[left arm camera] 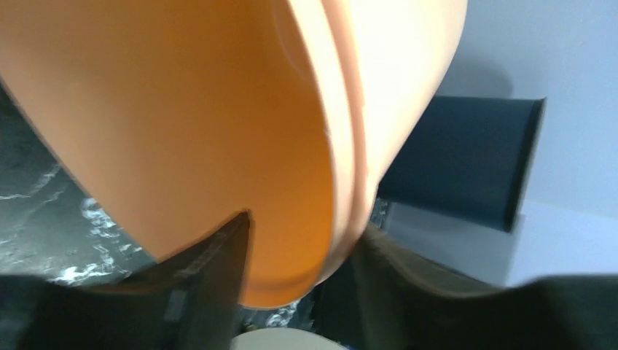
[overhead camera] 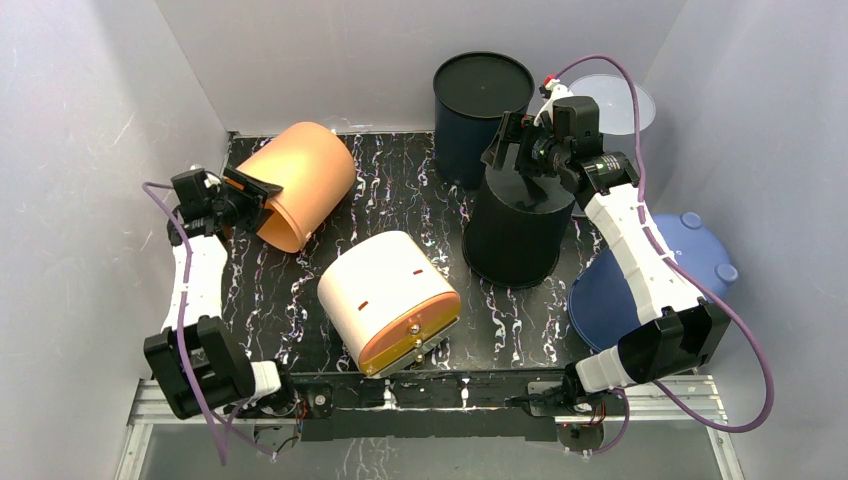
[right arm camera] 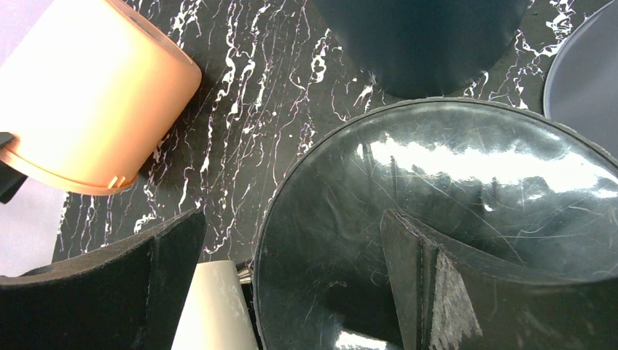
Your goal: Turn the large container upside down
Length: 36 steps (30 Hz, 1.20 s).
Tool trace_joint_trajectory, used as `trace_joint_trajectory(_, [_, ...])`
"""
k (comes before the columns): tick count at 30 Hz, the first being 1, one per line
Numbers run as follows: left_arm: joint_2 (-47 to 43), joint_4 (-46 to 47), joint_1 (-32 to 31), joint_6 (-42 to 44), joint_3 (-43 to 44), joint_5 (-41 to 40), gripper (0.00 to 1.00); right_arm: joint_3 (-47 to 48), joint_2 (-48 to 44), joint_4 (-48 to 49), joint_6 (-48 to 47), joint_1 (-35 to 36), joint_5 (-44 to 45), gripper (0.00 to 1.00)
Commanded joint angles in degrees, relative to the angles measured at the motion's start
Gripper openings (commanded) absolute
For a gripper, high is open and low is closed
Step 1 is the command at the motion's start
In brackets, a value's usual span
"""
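An orange container [overhead camera: 300,180] lies on its side at the back left, its open mouth facing my left gripper [overhead camera: 250,195]. In the left wrist view the jaws [left arm camera: 304,222] are closing on the container's rim [left arm camera: 182,109], one finger inside and one outside. A black container [overhead camera: 515,235] stands base up at centre right. My right gripper [overhead camera: 520,150] hovers open over it. In the right wrist view [right arm camera: 291,215] one finger is above the glossy black base [right arm camera: 452,189] and the other is beyond its edge. The orange container also shows there [right arm camera: 87,102].
A navy container [overhead camera: 480,100] stands upright at the back. A cream container with an orange lid [overhead camera: 390,295] lies on its side at the front centre. A blue container [overhead camera: 650,270] lies at the right under my right arm. A grey container with a pale top stands at the back right. Grey walls surround the black mat.
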Motion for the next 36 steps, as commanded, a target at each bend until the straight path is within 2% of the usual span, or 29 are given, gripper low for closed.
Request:
trace_joint_trajectory(1, [1.77, 7.59, -0.29, -1.82, -0.47, 6.94, 0.34, -0.49, -0.97, 1.25, 0.1, -0.02, -0.77, 0.91])
trace_joint_trajectory(3, [1.05, 6.85, -0.32, -1.05, -0.73, 6.22, 0.2, -1.21, -1.28, 1.51, 0.12, -0.02, -0.67, 0.91])
trace_joint_trajectory(7, [0.95, 9.72, -0.38, -1.74, -0.89, 8.03, 0.0, -1.78, -0.87, 1.89, 0.25, -0.03, -1.56, 0.91])
trace_joint_trajectory(11, [3.83, 10.6, -1.32, -3.08, 2.35, 10.74, 0.0, -0.45, 0.08, 2.02, 0.7, -0.02, -2.57, 0.91])
trace_joint_trajectory(14, [6.46, 17.48, -3.63, -5.58, 4.6, 14.8, 0.0, 0.81, 0.57, 1.7, 0.74, -0.05, -2.56, 0.9])
trace_joint_trajectory(18, [14.22, 30.87, -8.88, -12.08, 9.57, 24.6, 0.0, -0.15, -0.03, 2.39, 1.38, -0.02, -2.44, 0.91])
trace_joint_trajectory(21, [20.96, 46.17, -13.01, -22.74, 12.69, 30.16, 0.0, -0.82, -0.3, 2.54, 1.67, -0.07, -3.17, 0.91])
trace_joint_trajectory(25, [27.5, 76.47, -14.9, -42.82, 9.9, 28.46, 0.0, -1.18, -0.96, 1.95, 1.67, -0.04, -3.07, 0.91])
trace_joint_trajectory(29, [34.31, 101.48, -14.49, -57.42, 6.73, 26.24, 0.0, -1.29, -1.83, 0.98, 0.84, -0.04, -2.15, 0.91])
trace_joint_trajectory(32, [37.34, 110.57, -13.6, -63.05, 3.22, 25.68, 0.0, -1.1, -1.92, 0.32, 0.44, -0.03, -1.61, 0.91])
trace_joint_trajectory(36, [37.39, 111.59, -11.1, -63.06, -1.71, 30.0, 0.0, -0.35, -1.52, 0.14, 0.12, -0.06, -2.5, 0.92])
